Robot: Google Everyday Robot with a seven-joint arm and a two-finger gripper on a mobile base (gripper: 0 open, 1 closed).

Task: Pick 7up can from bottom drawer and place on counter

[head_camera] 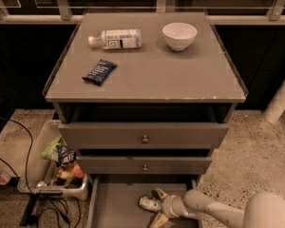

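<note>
One can (149,203), small and silvery-green with a touch of green and red on the label, lying on its side on the flat grey floor of the bottom drawer (115,204), right of the middle. Pulled well out, that drawer: wide, shallow, tray-like.

Gripper (156,206) down in the same drawer, reaching in from the right on a pale, rounded arm (213,210). Fingers spread, one tan tip above the can and one below it. Cannot tell whether either touches the metal.

Above, top drawer (109,136) and middle drawer (109,165), plain grey fronts, each with a small round knob at the centre. Dark gap between the top drawer and the tabletop.

Tabletop (156,75) flat, grey and square, with a thin raised rim and chips along the front edge toward the right. Three things on it, well apart:
- Clear plastic bottle (115,38), white-labelled, on its side at the back left, cap pointing left.
- Round white bowl (179,35), upright at the back right.
- Dark blue packet (99,71), flat and crinkled, left of centre.

On the floor to the left, a pale plastic bin (37,156) holding crumpled snack packets (64,158) in mixed colours. Black cables (19,137) curling beside it. Speckled, pebbly floor (256,151). Behind, a pale metal railing (61,4) against dark panels. White post (280,101) slanting at the right edge.
</note>
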